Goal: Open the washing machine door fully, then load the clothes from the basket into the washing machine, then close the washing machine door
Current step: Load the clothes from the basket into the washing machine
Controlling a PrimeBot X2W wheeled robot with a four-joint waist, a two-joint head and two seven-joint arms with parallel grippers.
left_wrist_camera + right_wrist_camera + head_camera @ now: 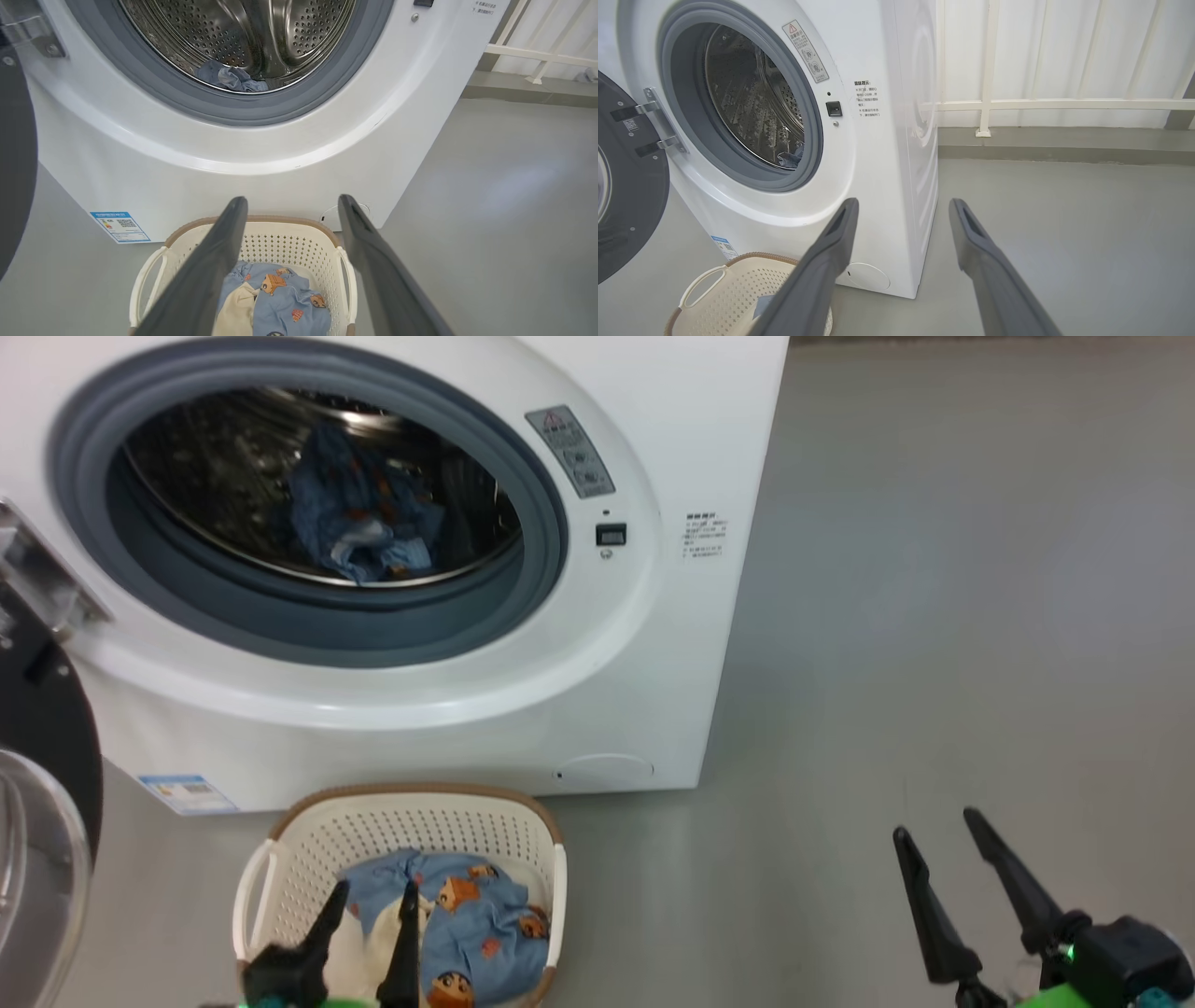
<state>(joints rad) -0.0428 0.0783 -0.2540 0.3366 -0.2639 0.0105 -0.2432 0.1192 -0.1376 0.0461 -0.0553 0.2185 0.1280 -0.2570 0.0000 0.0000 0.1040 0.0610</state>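
In the head view I am seeing the washing machine [653, 691] standing with the washing machine door [51, 728] swung out to the left, and a blue garment [359, 527] is lying inside the drum [205, 476]. The basket [411, 821] is sitting on the floor [934, 569] just in front of the machine with the clothes [485, 915] bunched in it. My left gripper [373, 889] is hovering right over them, fingers spread and pinching nothing, while my right gripper [935, 826] is hanging well apart over bare floor, fingers likewise spread. In the left wrist view I am looking down between the spread fingers at the blue printed fabric and a cream piece [236, 308] tucked beside it. I am judging the grab as the step in hand. If I am closing too deep, a fingertip could be catching a hole in the basket wall and dragging the light basket up. If I am closing too shallow, the cream piece could be getting left behind. In the right wrist view I am seeing the door standing close on the left. A trailing sleeve could be snagging on the grey gasket [308, 635] and later keeping the door from shutting.
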